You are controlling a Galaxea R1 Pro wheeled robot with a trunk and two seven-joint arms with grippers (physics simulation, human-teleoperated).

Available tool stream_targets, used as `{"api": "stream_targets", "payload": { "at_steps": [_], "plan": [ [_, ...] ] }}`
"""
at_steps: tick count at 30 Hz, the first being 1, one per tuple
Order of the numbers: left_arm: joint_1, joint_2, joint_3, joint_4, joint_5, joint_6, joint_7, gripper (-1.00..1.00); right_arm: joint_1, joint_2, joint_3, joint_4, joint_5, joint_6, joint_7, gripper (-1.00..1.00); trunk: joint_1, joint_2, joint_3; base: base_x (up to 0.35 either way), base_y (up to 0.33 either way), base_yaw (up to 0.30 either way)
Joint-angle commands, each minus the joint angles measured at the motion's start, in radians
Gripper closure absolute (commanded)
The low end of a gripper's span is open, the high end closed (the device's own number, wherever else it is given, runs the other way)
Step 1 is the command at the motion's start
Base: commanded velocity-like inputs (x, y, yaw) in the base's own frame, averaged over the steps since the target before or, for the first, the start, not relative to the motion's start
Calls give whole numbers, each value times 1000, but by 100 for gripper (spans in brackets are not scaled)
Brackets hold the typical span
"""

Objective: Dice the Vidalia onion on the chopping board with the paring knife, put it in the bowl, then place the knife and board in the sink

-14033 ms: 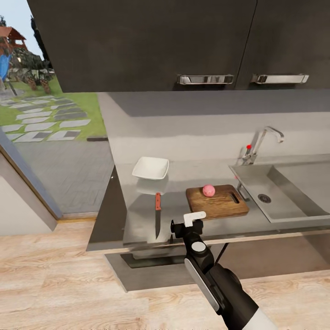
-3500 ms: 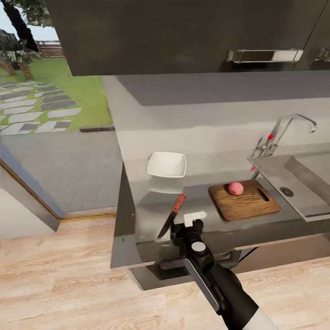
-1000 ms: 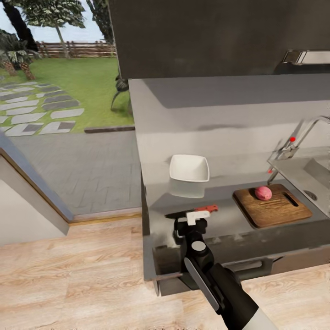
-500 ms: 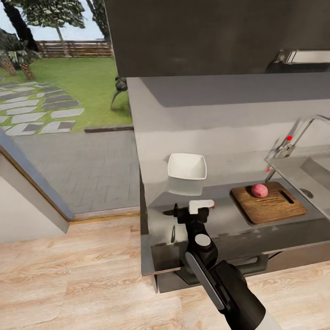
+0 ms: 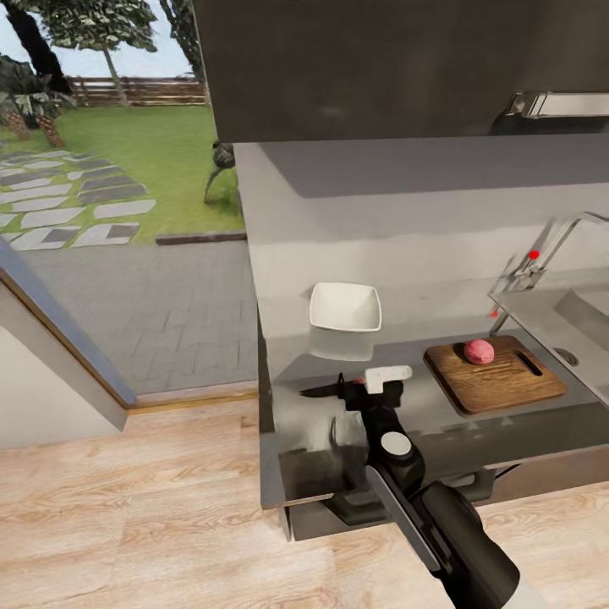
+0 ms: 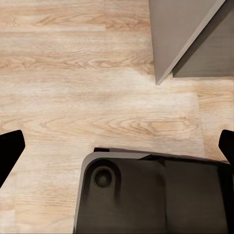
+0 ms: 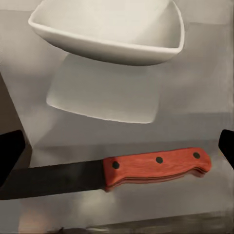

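The paring knife [image 7: 156,167] lies flat on the grey countertop [image 5: 423,406], its red-orange handle toward the board and its dark blade [image 5: 320,390] pointing left. My right gripper [image 7: 117,152] hovers open just over the handle, with a fingertip at each side and nothing between them; in the head view the right gripper [image 5: 365,386] covers the handle. Behind the knife stands the white bowl [image 5: 345,306], also close in the right wrist view as the bowl [image 7: 107,24]. The pinkish Vidalia onion [image 5: 479,351] sits whole on the brown chopping board [image 5: 507,385]. The sink [image 5: 584,313] lies at the right edge.
The chrome tap [image 5: 541,254] rises behind the sink. Dark wall cabinets [image 5: 381,68] hang above. The counter ends just left of the knife blade, with wooden floor [image 5: 127,507] below. My left gripper [image 6: 117,148] hangs open over the floor and the robot's dark base [image 6: 151,195].
In the last half second my right gripper shifted slightly right and forward over the knife handle. Over the longer span the knife turned from pointing at the front edge to lying crosswise.
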State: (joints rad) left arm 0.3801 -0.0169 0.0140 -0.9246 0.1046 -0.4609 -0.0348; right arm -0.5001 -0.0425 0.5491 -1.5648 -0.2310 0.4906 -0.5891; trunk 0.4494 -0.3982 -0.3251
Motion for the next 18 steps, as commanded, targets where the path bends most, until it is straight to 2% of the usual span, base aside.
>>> {"api": "stream_targets", "payload": {
  "at_steps": [1,4,10,18],
  "plan": [
    [0,-1,1,0,7,-1,-4,-100,-1,-13,3,-11,-10,3,-2,-100,1,-2,-2,0,0,0],
    [0,-1,1,3,8,-1,-4,-100,-1,-57,2,-42,-11,2,46,-100,1,-2,-2,0,0,0],
    [-1,-1,1,6,9,-1,-4,-100,-1,-97,-19,-53,-12,-1,106,-100,1,-2,-2,0,0,0],
    [-1,-1,1,11,9,0,-5,-100,-1,-163,-35,-53,-15,-16,178,-100,1,-2,-2,0,0,0]
  ]
}}
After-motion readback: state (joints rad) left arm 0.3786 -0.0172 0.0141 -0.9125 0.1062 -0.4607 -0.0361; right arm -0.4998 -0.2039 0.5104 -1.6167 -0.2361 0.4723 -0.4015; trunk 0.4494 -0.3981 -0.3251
